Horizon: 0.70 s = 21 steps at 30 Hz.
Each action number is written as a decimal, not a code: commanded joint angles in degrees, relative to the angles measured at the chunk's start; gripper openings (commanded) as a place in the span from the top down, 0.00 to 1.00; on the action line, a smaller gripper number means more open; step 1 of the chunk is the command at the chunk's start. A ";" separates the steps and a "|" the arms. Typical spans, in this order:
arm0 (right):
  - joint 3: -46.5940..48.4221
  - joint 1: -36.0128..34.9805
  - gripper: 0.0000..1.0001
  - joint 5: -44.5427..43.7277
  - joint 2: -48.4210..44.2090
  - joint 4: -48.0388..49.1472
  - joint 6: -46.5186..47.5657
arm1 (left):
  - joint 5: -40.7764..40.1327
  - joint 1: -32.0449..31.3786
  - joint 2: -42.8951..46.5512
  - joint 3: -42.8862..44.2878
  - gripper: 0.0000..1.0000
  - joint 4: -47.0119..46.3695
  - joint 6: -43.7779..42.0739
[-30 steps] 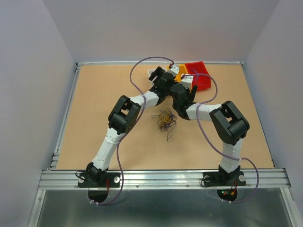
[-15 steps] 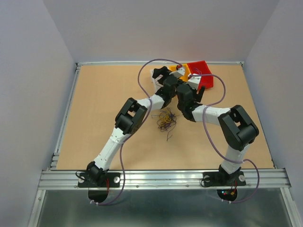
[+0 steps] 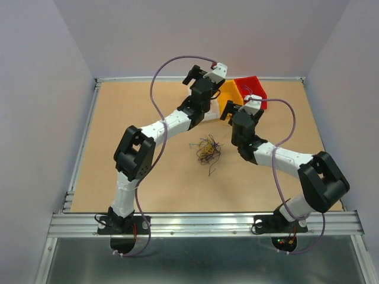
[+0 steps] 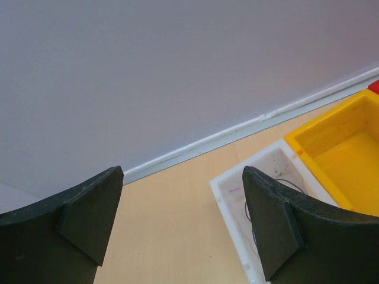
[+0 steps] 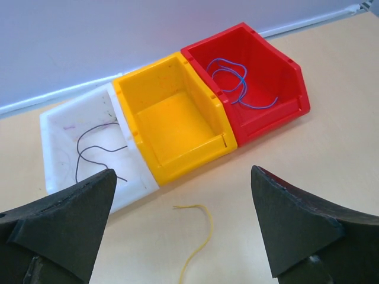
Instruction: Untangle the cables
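Left gripper [image 4: 182,201], right gripper [image 5: 182,189]: find both released, near far edge of table [image 3: 118,130]. Locate cables [image 3: 206,149] clumped mid-table, open board around. Record dark wires [image 5: 89,148] in white bin [image 5: 50,118], blue wire [image 5: 228,74] in red bin [image 5: 284,71], yellow strand [image 5: 201,231] before yellow bin [image 5: 148,68].

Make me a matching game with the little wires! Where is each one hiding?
Things:
1. blue wire
2. dark wire
3. single yellow wire
4. tangled clump

Places:
A. on the table, just in front of the yellow bin
B. inside the red bin
C. in the middle of the table
D. inside the white bin

Right pairs: 1-B, 2-D, 3-A, 4-C
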<state>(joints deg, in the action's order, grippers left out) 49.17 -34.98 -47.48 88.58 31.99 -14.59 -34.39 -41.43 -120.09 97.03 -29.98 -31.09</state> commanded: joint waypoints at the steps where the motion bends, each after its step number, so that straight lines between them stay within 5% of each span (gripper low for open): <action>1: -4.51 0.35 0.00 0.64 -6.90 3.34 -1.49 | 2.75 -0.14 5.74 -5.00 0.06 3.61 4.72; 6: -7.86 0.88 0.00 3.27 -11.93 3.34 -1.23 | 6.36 -0.05 9.35 -12.03 0.04 2.74 7.88; 12: -9.35 1.41 0.00 3.80 -13.17 3.26 -1.06 | -0.85 0.47 -4.86 0.24 0.02 4.31 5.25; 15: -9.70 1.84 0.00 3.80 -13.16 3.17 -0.97 | -0.06 0.47 -6.55 -0.61 0.02 3.44 5.34; 21: -10.58 2.99 0.00 4.33 -14.04 3.17 -1.32 | 8.01 1.44 2.23 -11.78 0.02 -1.65 10.34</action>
<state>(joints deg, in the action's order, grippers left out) 40.21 -32.86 -43.44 76.51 32.56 -15.27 -30.83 -40.80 -127.90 91.37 -25.50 -24.60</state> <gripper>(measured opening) 0.999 0.979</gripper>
